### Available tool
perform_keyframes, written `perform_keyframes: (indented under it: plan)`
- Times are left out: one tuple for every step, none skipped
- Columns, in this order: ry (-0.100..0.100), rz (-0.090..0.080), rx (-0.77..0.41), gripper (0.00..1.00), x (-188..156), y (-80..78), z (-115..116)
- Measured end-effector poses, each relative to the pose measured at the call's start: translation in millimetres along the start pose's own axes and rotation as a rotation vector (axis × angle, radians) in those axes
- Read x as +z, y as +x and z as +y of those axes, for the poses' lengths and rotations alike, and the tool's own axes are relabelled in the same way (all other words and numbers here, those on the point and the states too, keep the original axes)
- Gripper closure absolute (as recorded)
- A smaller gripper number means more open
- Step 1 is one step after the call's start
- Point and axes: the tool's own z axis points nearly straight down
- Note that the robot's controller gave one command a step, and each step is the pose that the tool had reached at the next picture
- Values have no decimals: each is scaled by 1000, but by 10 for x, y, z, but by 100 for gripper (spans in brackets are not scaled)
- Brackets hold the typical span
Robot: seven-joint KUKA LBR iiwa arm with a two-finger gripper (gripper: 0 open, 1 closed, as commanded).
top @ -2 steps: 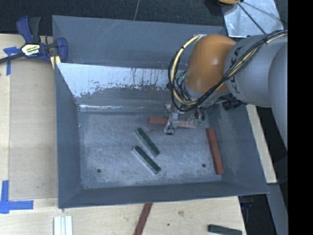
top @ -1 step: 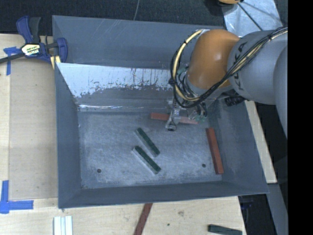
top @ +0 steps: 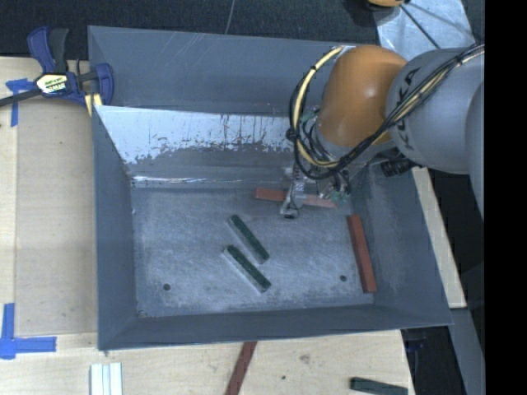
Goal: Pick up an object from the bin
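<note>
In the camera view you see the gripper (top: 290,207) low at the back of the bin (top: 115,220), right over a reddish-brown bar (top: 267,194) lying flat on the floor. You cannot tell whether it is spread or closed. A green bar (top: 248,237) and a second green bar (top: 246,268) lie mid-floor, well apart from it.

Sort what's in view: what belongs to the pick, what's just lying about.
In the job: gripper; reddish-brown bar beneath it, by the back wall; grey bin.
Lying about: dark green bar mid-floor; second dark green bar beside it; other reddish-brown bar along the right wall.
</note>
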Motion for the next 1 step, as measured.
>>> perform_keyframes:
  plan:
    - [1,7,0,100,-192,19,-2]
